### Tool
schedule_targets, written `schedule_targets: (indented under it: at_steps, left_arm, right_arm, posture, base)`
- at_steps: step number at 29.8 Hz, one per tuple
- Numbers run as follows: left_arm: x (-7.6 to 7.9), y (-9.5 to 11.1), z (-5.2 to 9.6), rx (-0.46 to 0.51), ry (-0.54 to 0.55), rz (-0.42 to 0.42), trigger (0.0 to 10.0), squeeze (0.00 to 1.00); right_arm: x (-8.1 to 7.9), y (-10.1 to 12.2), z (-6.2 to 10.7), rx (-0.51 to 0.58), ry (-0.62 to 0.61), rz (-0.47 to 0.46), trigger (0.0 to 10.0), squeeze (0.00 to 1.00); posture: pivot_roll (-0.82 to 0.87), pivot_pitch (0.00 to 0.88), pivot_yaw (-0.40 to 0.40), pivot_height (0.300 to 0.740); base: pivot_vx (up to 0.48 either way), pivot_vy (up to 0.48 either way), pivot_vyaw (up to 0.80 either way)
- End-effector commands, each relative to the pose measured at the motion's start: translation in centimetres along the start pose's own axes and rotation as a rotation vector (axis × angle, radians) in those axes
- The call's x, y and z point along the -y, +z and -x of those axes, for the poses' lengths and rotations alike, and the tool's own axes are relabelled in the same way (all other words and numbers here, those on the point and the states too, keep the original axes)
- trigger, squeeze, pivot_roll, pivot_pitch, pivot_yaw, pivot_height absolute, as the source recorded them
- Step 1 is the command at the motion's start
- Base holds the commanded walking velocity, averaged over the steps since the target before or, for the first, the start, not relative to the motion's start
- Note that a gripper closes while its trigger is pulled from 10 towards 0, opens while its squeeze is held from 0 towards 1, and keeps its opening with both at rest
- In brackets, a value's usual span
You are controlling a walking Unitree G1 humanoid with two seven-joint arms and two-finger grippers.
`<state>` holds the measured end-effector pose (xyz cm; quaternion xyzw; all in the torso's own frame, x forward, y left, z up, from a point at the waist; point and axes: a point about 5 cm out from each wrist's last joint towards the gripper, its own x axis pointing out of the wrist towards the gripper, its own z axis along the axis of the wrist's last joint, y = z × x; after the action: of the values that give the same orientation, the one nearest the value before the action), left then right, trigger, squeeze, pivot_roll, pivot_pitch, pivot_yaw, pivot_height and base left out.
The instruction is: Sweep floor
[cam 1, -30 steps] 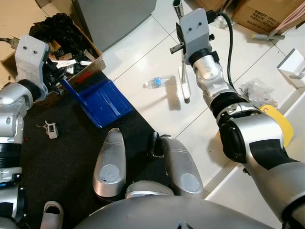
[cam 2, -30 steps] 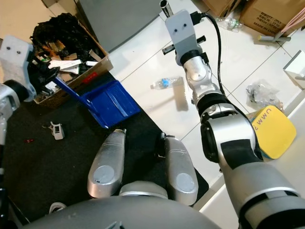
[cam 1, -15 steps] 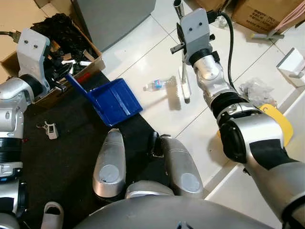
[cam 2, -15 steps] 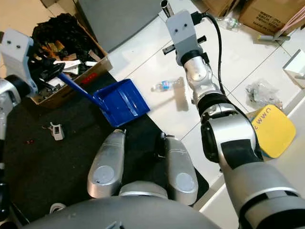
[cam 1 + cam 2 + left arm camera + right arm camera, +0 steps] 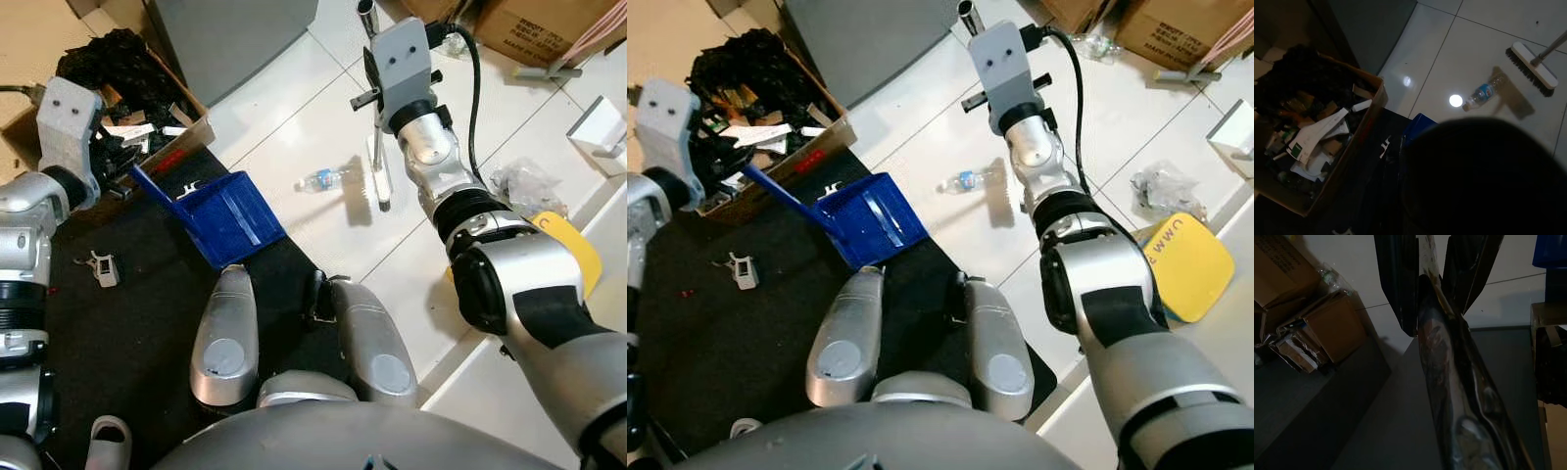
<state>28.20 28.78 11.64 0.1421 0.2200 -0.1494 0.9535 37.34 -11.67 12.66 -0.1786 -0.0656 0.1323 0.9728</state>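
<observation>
A blue dustpan hangs tilted over the edge of the black mat, its mouth turned toward the white tiles. My left gripper is shut on its long blue handle, beside the box of rubbish. A clear plastic bottle lies on the tiles, just left of the white broom head. My right gripper is shut on the silver broom pole, held upright above the broom head. In the left wrist view the bottle and broom head lie beyond a dark shape.
An open cardboard box full of dark rubbish stands at the back left, with a grey cabinet behind it. A crumpled plastic bag, a yellow pad, a white box and cardboard boxes lie to the right. A small clip rests on the mat.
The dustpan swung out toward the tiles, then drew back a little and tipped up steeper. My left arm shifted with it. The right arm, broom and bottle stayed put.
</observation>
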Motion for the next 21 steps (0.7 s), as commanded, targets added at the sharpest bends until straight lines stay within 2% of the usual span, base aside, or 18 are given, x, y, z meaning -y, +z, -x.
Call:
schedule_targets:
  at_steps: [1,9,18,21]
  left_arm:
    - [-0.1,-1.5,0.1,-0.070,0.025,-0.019,10.0,0.00]
    - [1.0,-3.1,0.1,-0.100,-0.014,0.011,10.0,0.00]
    - [1.6,-3.4,0.6,-0.096,-0.031,0.020,10.0,0.00]
    - [1.8,-3.3,0.9,-0.091,-0.037,0.022,10.0,0.00]
  right_arm:
    - [0.1,-0.4,0.4,0.004,-0.001,0.010,10.0,0.00]
    - [-0.2,0.0,0.1,0.012,0.007,0.007,10.0,0.00]
    - [-0.7,0.8,-0.5,0.024,0.022,0.006,10.0,0.00]
    - [-1.3,1.2,-0.7,0.034,0.041,-0.010,10.0,0.00]
  posture:
    - [0.39,0.200,-0.066,0.740]
    - [0.39,0.204,-0.068,0.740]
    - [0.41,0.215,-0.071,0.740]
    - [0.42,0.219,-0.072,0.740]
  base:
    - [0.000,0.000,0.00]
    - [0.000,0.000,0.00]
    - [0.000,0.000,0.00]
    - [0.000,0.000,0.00]
